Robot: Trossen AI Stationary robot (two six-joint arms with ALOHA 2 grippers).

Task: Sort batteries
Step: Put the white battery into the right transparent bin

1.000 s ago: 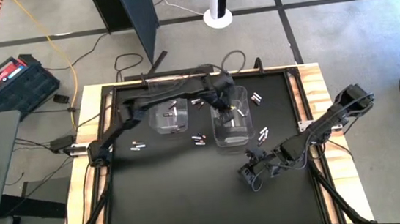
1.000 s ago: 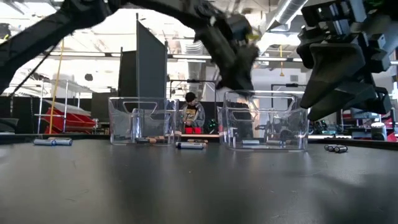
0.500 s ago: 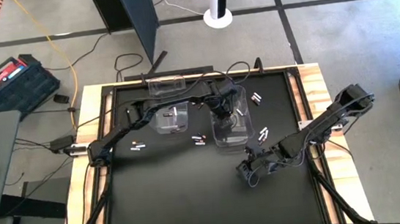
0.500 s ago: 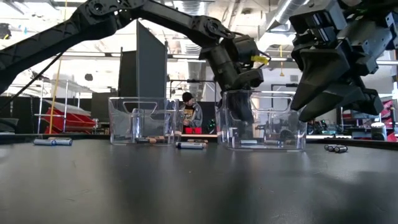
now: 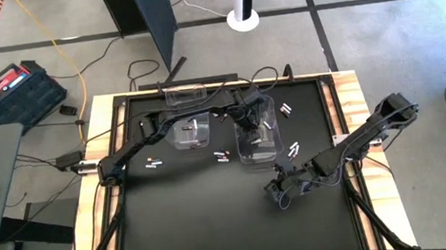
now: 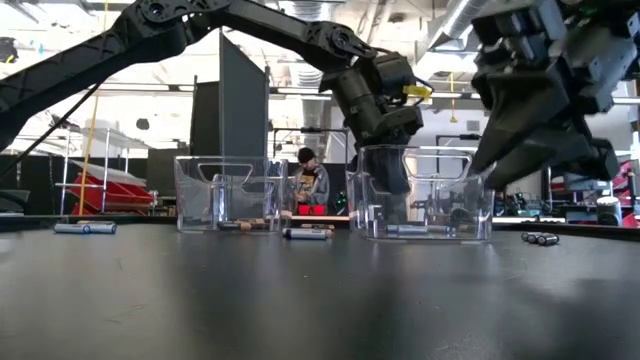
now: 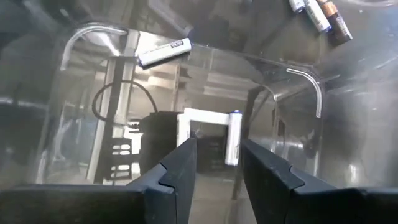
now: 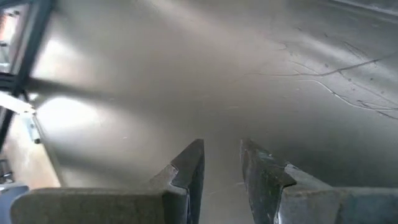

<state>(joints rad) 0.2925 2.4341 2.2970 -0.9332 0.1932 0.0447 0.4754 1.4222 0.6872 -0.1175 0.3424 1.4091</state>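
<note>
- The left gripper (image 7: pixel 216 163) hangs inside the right-hand clear bin (image 5: pixel 258 136), its two dark, flat-faced fingers (image 7: pixel 180 171) parted with a narrow gap and nothing clamped between them.
- Just past those fingers a white cylindrical battery (image 7: pixel 233 137) lies in the bin, clear of both fingers; a second white battery (image 7: pixel 164 51) lies farther off inside the same bin.
- From the level view the left gripper (image 6: pixel 390 140) reaches down over the rim of that bin (image 6: pixel 425 195), with a yellow tip showing at its top.
- The left-hand clear bin (image 5: pixel 191 134) stands beside the first one; both are transparent, box-shaped plastic, and a few batteries (image 5: pixel 193 127) lie in it.
- Loose batteries sit on the matte black counter (image 5: pixel 207 217): a pair between the bins (image 5: pixel 223 155), a pair to the left (image 5: pixel 155 163), and some to the right of the right bin (image 5: pixel 286 110).
- The right gripper (image 5: pixel 281 193) waits low over bare counter, in front of the right-hand bin and well apart from it; its fingers (image 8: pixel 189 165) are slightly parted and hold nothing.
- The counter has a pale wooden frame (image 5: pixel 351 96) along its edges.
- A person (image 6: pixel 307 180) sits in the room far behind the bins.
</note>
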